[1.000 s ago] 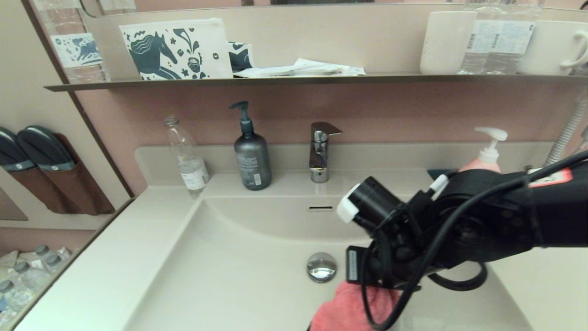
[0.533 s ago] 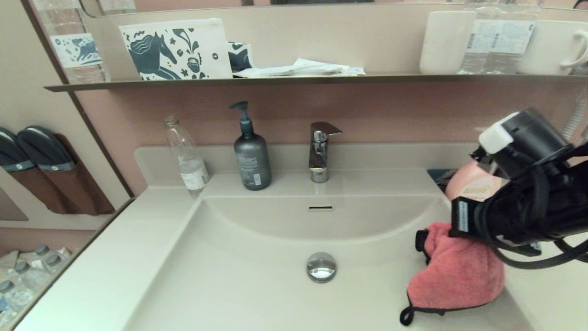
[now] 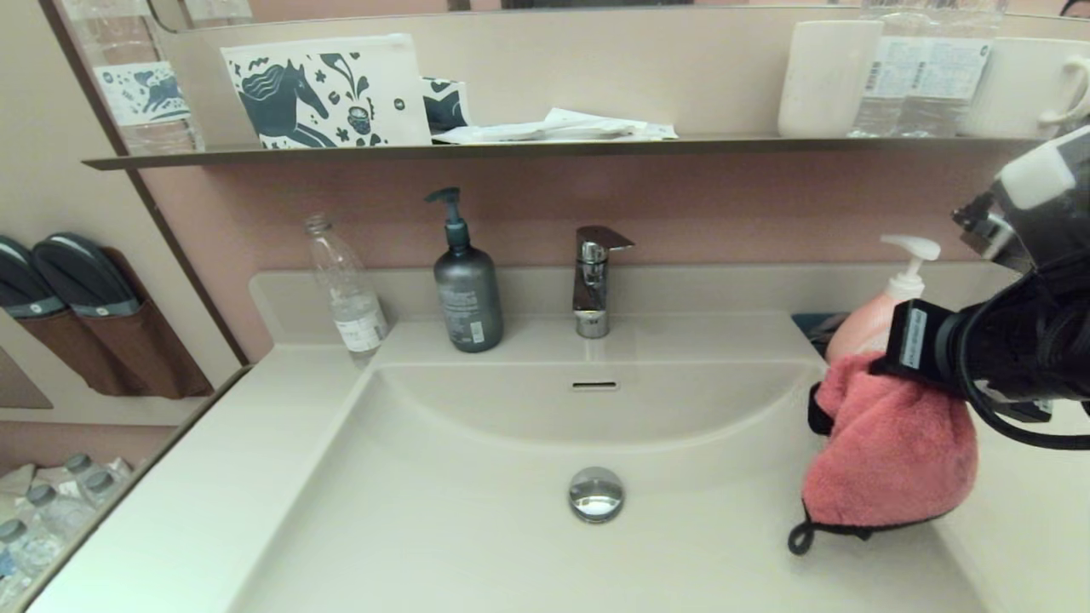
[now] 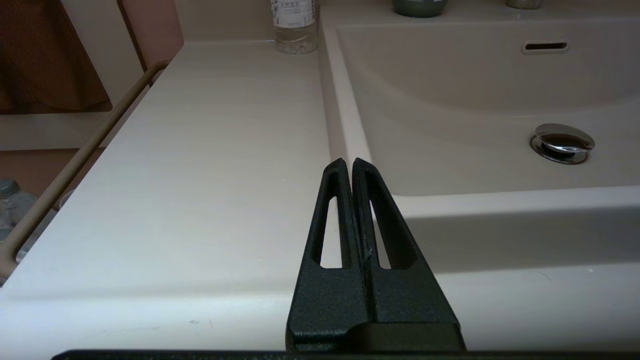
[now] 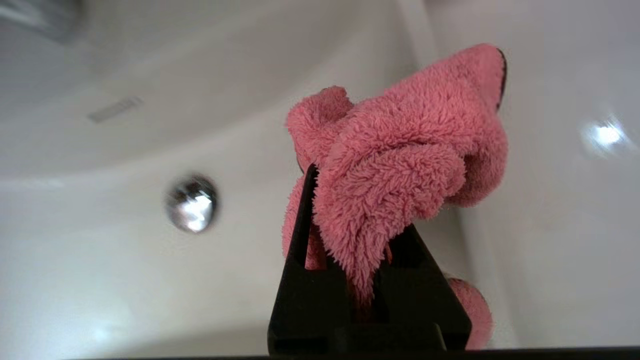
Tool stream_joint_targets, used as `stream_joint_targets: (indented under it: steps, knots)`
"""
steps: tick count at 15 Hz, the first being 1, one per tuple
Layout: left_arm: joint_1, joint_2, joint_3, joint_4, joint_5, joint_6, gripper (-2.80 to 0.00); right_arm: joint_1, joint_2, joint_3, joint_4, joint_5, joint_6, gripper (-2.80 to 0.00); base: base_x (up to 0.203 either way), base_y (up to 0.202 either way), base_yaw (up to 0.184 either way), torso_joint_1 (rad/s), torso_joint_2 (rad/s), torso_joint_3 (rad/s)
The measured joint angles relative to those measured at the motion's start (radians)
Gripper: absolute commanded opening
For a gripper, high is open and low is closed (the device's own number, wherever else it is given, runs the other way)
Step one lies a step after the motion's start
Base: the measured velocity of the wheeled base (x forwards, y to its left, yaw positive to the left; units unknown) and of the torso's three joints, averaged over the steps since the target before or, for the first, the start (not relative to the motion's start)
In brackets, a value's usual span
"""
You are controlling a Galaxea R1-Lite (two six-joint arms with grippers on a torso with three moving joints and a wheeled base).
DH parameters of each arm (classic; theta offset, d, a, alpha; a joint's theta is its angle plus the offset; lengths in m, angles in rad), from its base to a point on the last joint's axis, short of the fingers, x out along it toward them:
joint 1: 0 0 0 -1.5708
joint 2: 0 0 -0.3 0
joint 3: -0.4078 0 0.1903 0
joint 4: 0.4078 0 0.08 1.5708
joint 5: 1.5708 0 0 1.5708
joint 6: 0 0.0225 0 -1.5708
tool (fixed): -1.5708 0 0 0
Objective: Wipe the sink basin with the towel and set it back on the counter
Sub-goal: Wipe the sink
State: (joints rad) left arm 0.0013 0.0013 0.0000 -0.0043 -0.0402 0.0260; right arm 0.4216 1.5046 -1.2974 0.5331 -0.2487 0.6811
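Coral-pink terry of the towel (image 3: 890,460) hung bunched from my right gripper (image 5: 362,280), fingers clamped tight on a fold, above the right slope of the sink basin (image 3: 477,528) beside the counter (image 3: 1022,545). My left gripper (image 4: 352,165) rested closed and empty over the counter's left side. I judged the loose hanging bulk might brush the pink soap bottle (image 3: 869,328) and tip it, or slip back into the basin
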Motion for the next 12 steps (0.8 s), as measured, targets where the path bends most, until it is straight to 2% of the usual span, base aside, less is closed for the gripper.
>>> stream_joint_targets:
  steps: [2,5,7,12]
  knots:
    - [0.0,0.0,0.0,0.0,0.0,0.0,-2.8,0.002,0.012,0.0,-0.044,-0.013,0.0,-2.8,0.0,0.0,0.0,0.0,0.0,0.0]
    - [0.0,0.0,0.0,0.0,0.0,0.0,-2.8,-0.02,0.018,0.0,-0.05,-0.119,-0.037,-2.8,0.0,0.0,0.0,0.0,0.0,0.0]
    - [0.0,0.0,0.0,0.0,0.0,0.0,-2.8,-0.044,0.019,-0.003,-0.101,-0.126,-0.065,-2.8,0.0,0.0,0.0,0.0,0.0,0.0]
    - [0.0,0.0,0.0,0.0,0.0,0.0,-2.8,0.046,0.075,0.019,-0.304,-0.123,-0.068,-2.8,0.0,0.0,0.0,0.0,0.0,0.0]
